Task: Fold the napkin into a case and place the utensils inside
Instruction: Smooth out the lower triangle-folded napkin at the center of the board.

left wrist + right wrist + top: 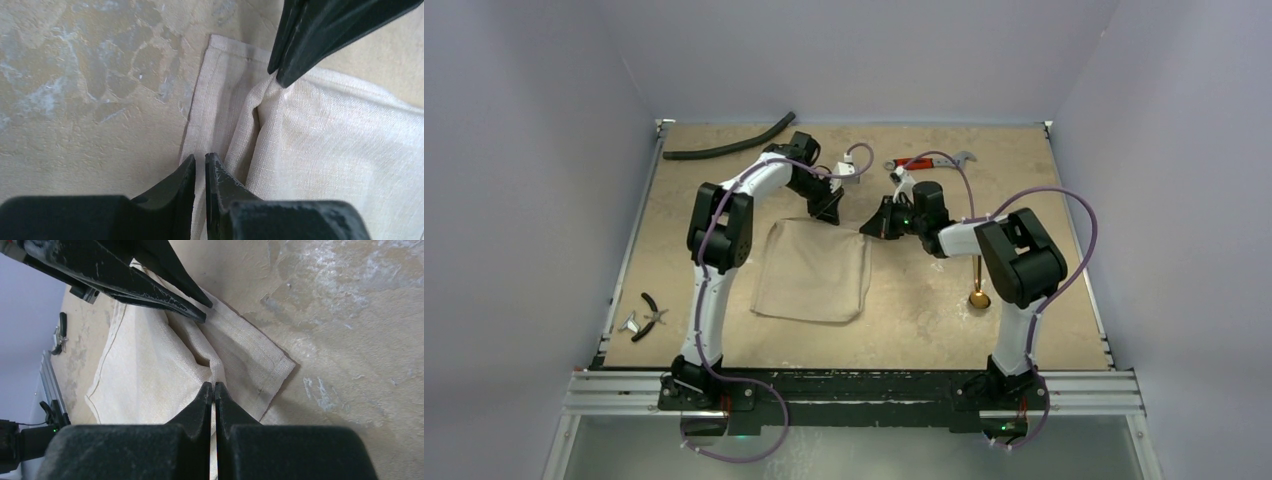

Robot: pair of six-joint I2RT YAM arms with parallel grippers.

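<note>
Tan tabletop (350, 340), right tool (214, 386) pinching napkin (150, 365) edge

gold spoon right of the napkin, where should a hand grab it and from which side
Probably the slim handle of the gold spoon, from straight above, closing across its width. It lies flat on the table, bowl nearest the arm bases, and the right arm overhangs the handle's far end.

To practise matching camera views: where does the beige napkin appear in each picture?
Top external: napkin in the middle of the picture.
Left wrist: napkin fills the right half, down to the bottom.
Right wrist: napkin centre-left, one corner pointing right.
Shared landmark: its flat hemmed far edge.
</note>
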